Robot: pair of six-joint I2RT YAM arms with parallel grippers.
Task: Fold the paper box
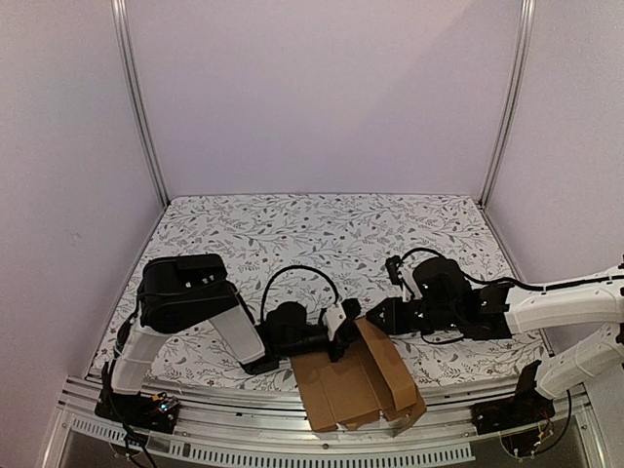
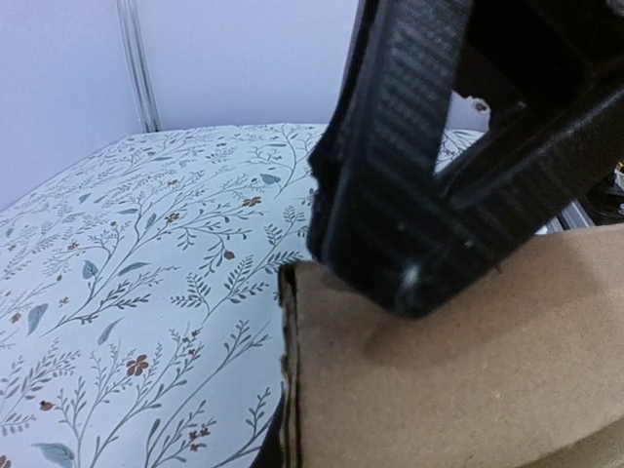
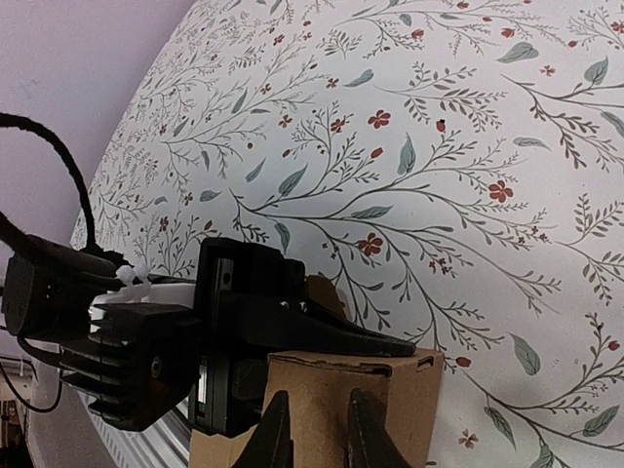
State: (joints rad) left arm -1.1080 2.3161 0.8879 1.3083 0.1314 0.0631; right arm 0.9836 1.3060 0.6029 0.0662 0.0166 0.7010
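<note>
The paper box (image 1: 356,385) is a partly folded brown cardboard piece at the table's near edge, with one panel raised. My left gripper (image 1: 343,336) is shut on its upper left flap. In the left wrist view one black finger (image 2: 429,195) lies on top of the cardboard (image 2: 458,380) and a dark finger shows under its edge. My right gripper (image 1: 375,317) is at the box's far right corner. In the right wrist view its fingertips (image 3: 280,419) stand slightly apart in front of the upright panel (image 3: 322,375), nothing between them. The left gripper's finger (image 3: 341,336) lies along that panel's top edge.
The table carries a floral-print cloth (image 1: 322,234). White walls and metal posts (image 1: 141,107) close in the back and sides. A metal rail (image 1: 292,429) runs along the near edge, just under the box. A black cable (image 1: 297,273) loops over the left arm.
</note>
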